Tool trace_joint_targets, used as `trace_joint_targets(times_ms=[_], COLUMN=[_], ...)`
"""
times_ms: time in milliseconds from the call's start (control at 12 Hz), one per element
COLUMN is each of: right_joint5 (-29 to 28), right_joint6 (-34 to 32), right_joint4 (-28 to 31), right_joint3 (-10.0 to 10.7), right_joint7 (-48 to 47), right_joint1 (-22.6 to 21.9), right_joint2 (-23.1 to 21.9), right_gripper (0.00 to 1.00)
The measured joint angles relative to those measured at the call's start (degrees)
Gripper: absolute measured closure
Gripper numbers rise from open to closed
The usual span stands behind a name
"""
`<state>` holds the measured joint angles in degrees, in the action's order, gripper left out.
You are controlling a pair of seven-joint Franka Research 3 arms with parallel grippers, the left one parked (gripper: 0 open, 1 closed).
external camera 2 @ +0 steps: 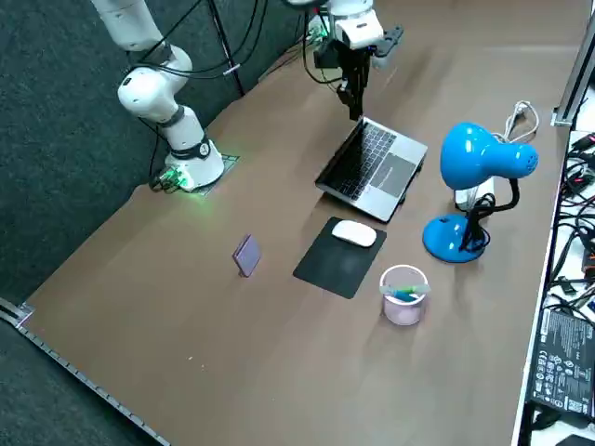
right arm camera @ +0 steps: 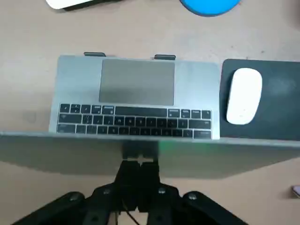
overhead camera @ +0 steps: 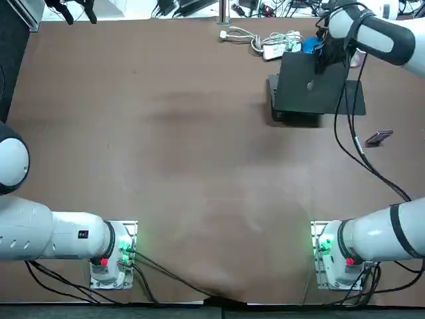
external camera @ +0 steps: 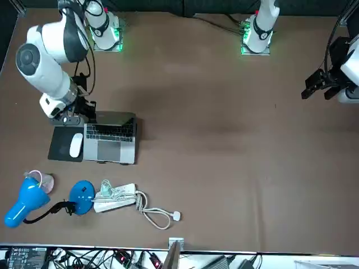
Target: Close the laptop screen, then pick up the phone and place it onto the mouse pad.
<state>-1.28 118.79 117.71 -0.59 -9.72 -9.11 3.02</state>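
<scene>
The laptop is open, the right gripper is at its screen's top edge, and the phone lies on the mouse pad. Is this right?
Not quite: the phone lies on the table, apart from the mouse pad, as the right side view shows. The laptop is open, with the right gripper at its screen's top edge.

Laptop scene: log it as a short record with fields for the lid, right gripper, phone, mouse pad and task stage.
laptop: lid open, keyboard in view
right gripper: at the lid's top edge, on its back side, jaws shut
phone: flat on the table, apart from the mouse pad, untouched
mouse pad: beside the laptop, with a white mouse on it
task stage: lid not yet closed; phone not yet picked up
</scene>
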Motion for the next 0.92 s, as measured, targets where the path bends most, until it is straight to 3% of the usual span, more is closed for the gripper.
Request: trace_joint_targets(times_ms=[917], right_joint5=[0.0], right_joint6=[10.0], right_joint4=[-0.2], right_joint3=[0.5], right_joint7=[-0.2], right_joint1=[0.2], right_joint2=[12.1], right_gripper=[0.98])
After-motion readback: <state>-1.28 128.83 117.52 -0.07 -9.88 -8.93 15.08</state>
